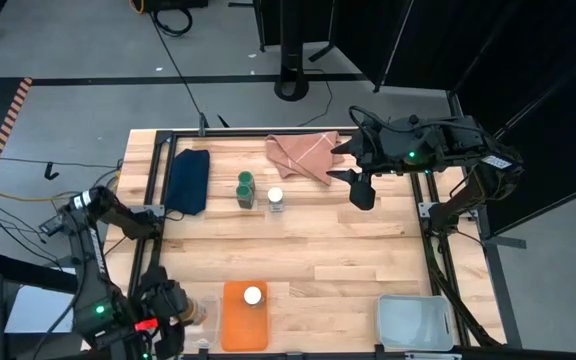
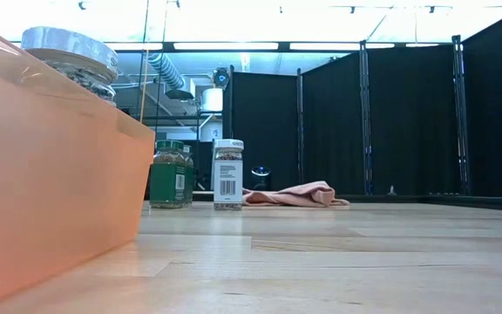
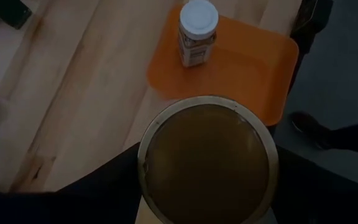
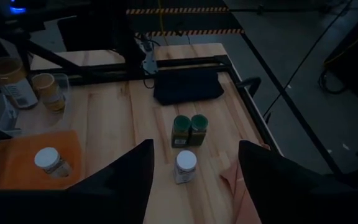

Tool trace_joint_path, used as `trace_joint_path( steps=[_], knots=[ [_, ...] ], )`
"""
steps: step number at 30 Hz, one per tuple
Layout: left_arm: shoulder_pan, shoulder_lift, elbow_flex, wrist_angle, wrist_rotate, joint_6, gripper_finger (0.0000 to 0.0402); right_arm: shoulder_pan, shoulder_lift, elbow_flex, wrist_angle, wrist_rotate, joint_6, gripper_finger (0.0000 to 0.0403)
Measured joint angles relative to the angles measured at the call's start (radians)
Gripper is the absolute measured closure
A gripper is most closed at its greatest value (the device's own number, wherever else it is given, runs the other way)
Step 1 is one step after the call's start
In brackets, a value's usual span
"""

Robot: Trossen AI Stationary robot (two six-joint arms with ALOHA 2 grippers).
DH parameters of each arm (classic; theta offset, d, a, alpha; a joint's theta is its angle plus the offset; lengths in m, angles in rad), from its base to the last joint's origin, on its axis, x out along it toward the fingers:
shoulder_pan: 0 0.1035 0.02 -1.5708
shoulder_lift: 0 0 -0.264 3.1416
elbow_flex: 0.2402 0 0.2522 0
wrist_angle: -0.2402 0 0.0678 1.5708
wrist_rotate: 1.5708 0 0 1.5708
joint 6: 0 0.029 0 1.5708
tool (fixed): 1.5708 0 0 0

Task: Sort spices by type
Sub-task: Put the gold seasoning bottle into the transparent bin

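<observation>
Left pincer (image 3: 207, 186), at the bench's (image 1: 368, 260) seven o'clock, grips a tan-lidded jar (image 3: 207, 162) (right pincer (image 1: 361, 187) hangs spread open, empty).

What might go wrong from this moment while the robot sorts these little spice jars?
The left gripper holds a tan-lidded jar near the table's edge beside the orange tray; a slip might send it off the table. The two green-lidded jars touch, and a white-lidded jar stands close beside them, so the open right gripper, reaching for one, may knock over a neighbour.
</observation>
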Motion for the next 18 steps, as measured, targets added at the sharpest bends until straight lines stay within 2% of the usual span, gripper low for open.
trace_joint_path(
  steps=[12, 18],
  knots=[
    [-0.011, 0.032, -0.009, 0.025, 0.012, 0.0, 0.0131, 0.0, 0.0, 0.0, 0.0, 0.0, 0.0, 0.0162],
    [-0.011, 0.031, -0.113, 0.125, 0.09, 0.001, 0.0131, 0.0, 0.0, 0.0, 0.0, 0.0, 0.0, 0.0161]
  ],
)
